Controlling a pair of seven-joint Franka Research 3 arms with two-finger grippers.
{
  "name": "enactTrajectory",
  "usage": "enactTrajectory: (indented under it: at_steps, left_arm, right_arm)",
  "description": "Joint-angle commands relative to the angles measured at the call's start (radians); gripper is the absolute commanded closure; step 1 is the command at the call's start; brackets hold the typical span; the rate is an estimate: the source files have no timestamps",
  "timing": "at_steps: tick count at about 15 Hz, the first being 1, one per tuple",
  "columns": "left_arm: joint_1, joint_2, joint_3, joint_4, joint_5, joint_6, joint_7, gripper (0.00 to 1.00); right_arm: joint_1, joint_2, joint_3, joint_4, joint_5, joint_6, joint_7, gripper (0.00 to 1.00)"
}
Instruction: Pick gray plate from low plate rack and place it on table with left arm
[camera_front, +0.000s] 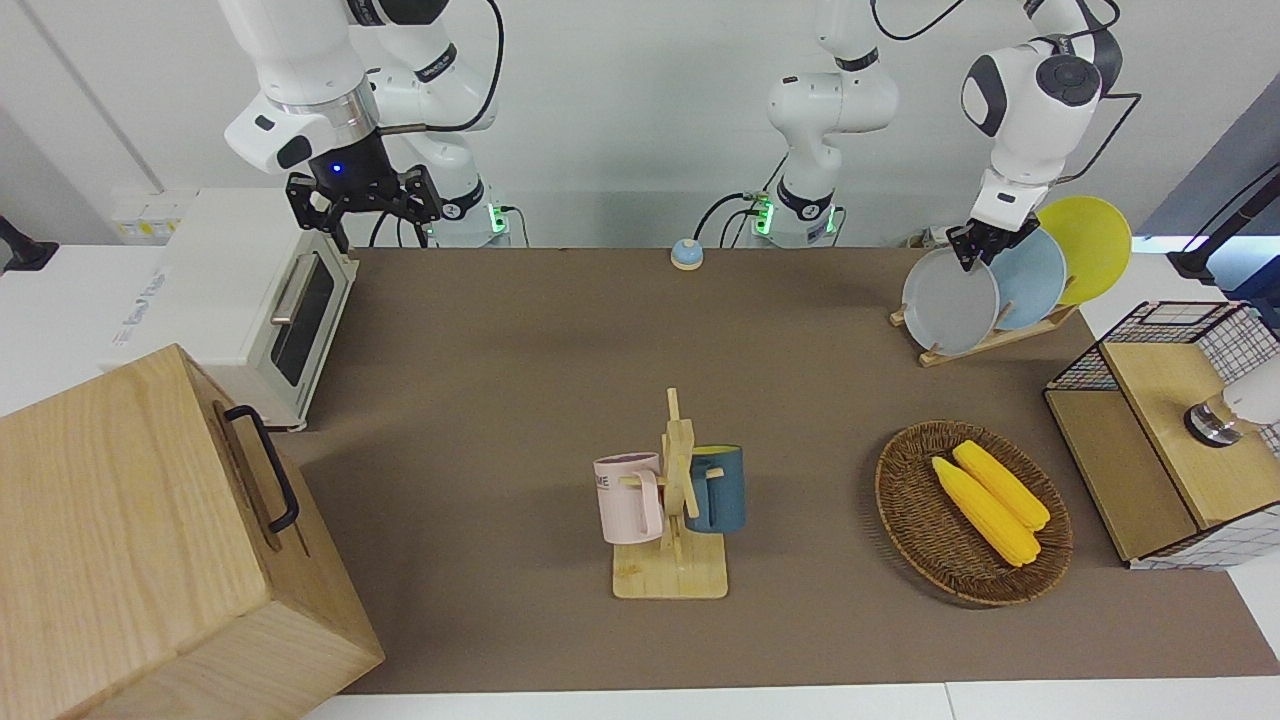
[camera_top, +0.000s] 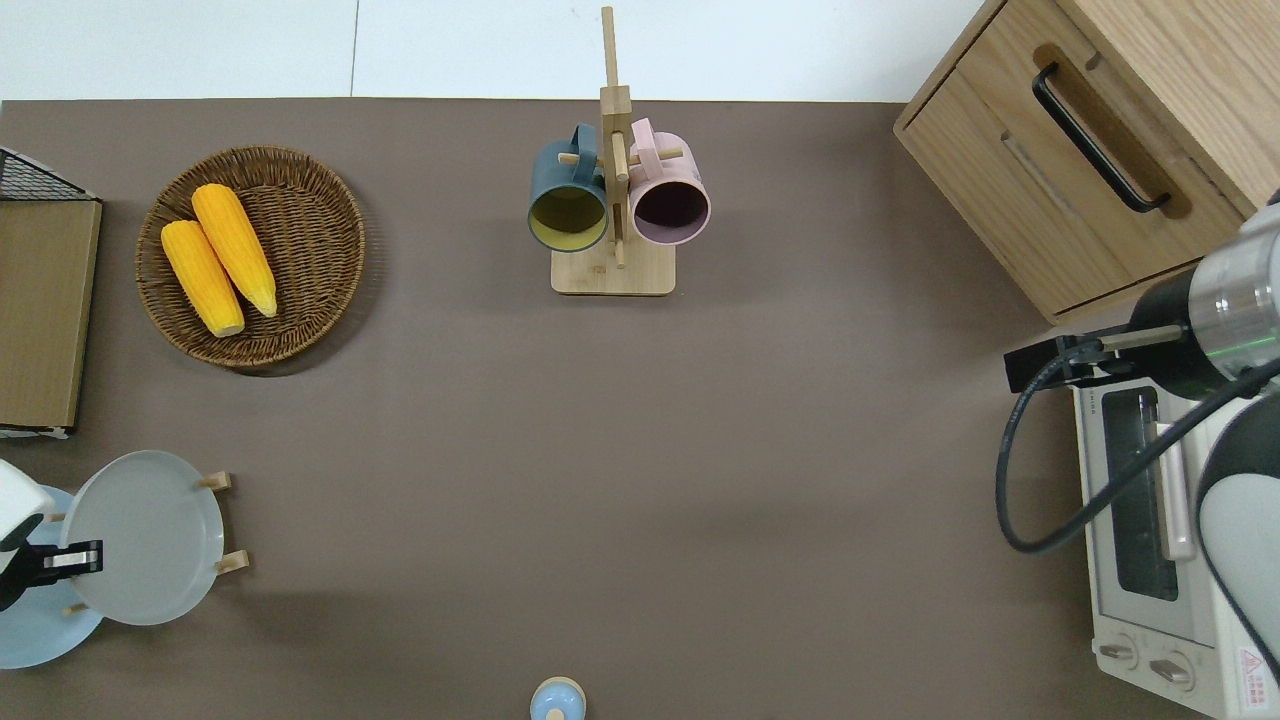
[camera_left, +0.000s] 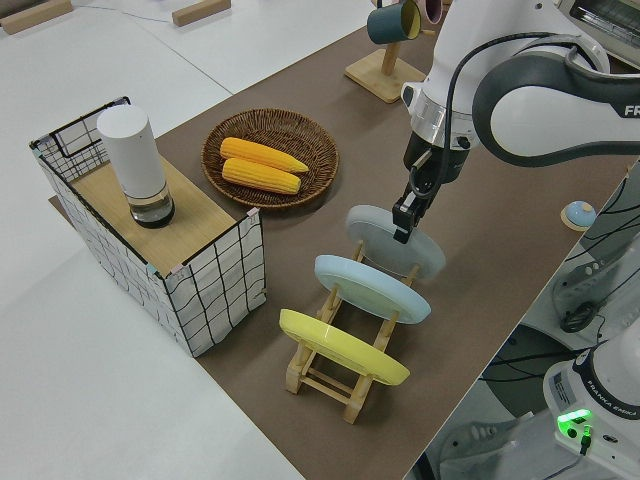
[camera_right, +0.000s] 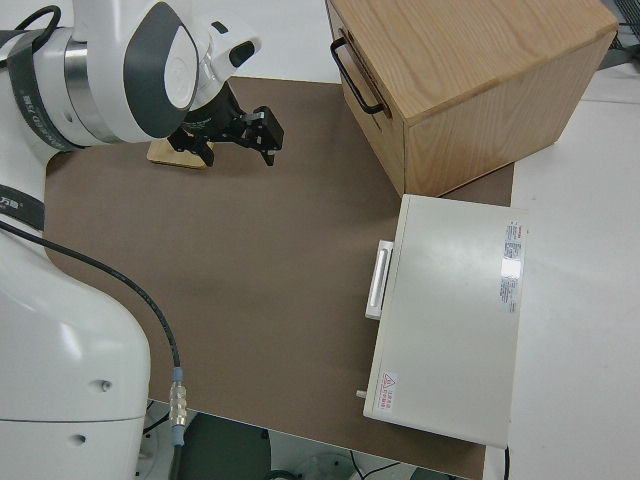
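The gray plate stands slanted in the slot of the low plate rack farthest from the robots, at the left arm's end of the table. It also shows in the overhead view and the left side view. My left gripper points down at the plate's top rim, open, with a jaw on either side of it. It shows too in the overhead view and the left side view. My right gripper is open, empty and parked.
A light blue plate and a yellow plate stand in the same rack, nearer the robots. A wicker basket with two corn cobs and a wire crate are close by. A mug stand, a toaster oven and a wooden cabinet stand elsewhere.
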Motion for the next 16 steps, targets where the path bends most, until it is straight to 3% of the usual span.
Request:
enactTrajectory:
  at_steps: [1, 11, 16]
  left_arm:
    - [-0.019, -0.026, 0.010, -0.029, 0.005, 0.021, -0.017, 1.00]
    - [-0.029, -0.072, -0.036, 0.124, 0.001, -0.180, -0.024, 1.00]
    - [-0.029, -0.077, -0.059, 0.123, -0.148, -0.209, -0.061, 1.00]
  right_arm:
    - [-0.019, -0.003, 0.017, 0.009, -0.002, -0.014, 0.013, 0.017]
    - [-0.019, -0.003, 0.017, 0.009, -0.002, -0.013, 0.013, 0.017]
    - [-0.020, -0.003, 0.017, 0.009, -0.002, -0.014, 0.013, 0.017]
